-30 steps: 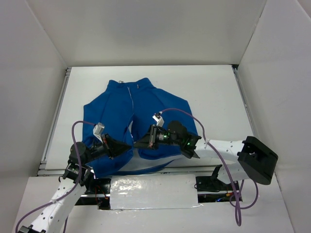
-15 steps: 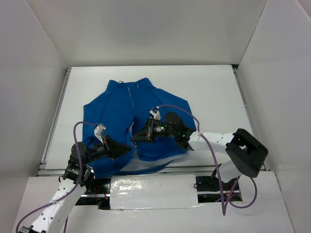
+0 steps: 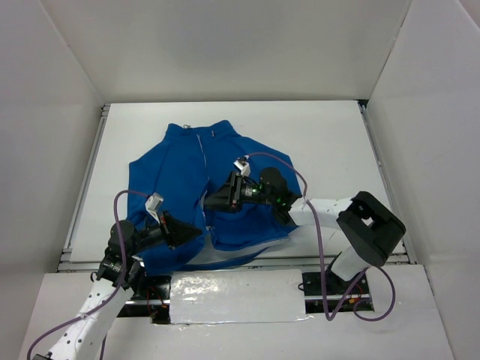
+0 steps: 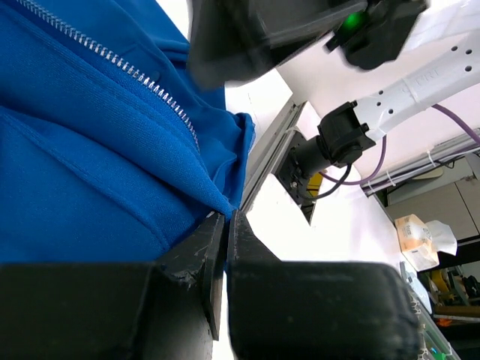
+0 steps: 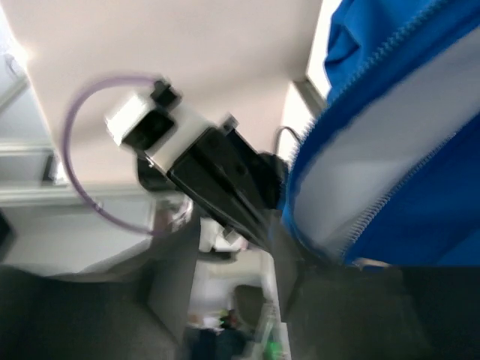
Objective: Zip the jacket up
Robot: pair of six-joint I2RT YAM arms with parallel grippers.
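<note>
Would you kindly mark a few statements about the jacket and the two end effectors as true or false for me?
1. The jacket lies with its collar at the far side of the table, away from the arm bases. True.
2. The jacket is zipped shut from hem to collar. False: its lower front gapes, with pale lining showing between the two sides of the zipper.
3. The left end effector pinches the jacket's bottom edge. True.
4. The right end effector hangs over bare table beside the jacket. False: it is over the jacket's front, close to the zipper.
</note>
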